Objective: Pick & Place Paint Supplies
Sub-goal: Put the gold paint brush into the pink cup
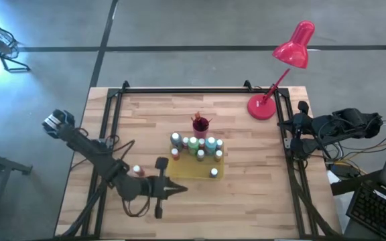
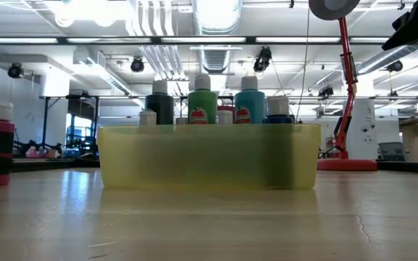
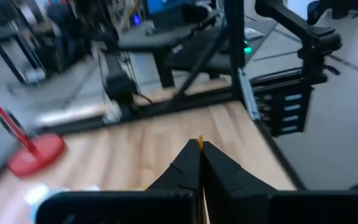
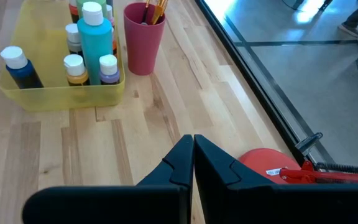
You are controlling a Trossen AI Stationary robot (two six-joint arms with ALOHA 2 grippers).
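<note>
Left gripper [image 1: 179, 189] pinched shut on a thin brush [image 3: 199, 144], orange tip poking out between the fingers, long axis along them. Tray [image 1: 186, 171] of upright bottles [image 1: 194, 145] just beyond it. Right gripper [image 4: 192, 138] pressed together, parked off the table's right edge.

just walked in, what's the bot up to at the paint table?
Sorting paint supplies. Most paint bottles already stand in the yellow tray, and brushes sit in the pink cup behind it. The left claw hovers just off the tray's near-left corner, shut on what looks like a thin brush. One bottle is on the table beside the left arm. The right claw is shut and parked at the table's right edge by the red lamp.
</note>
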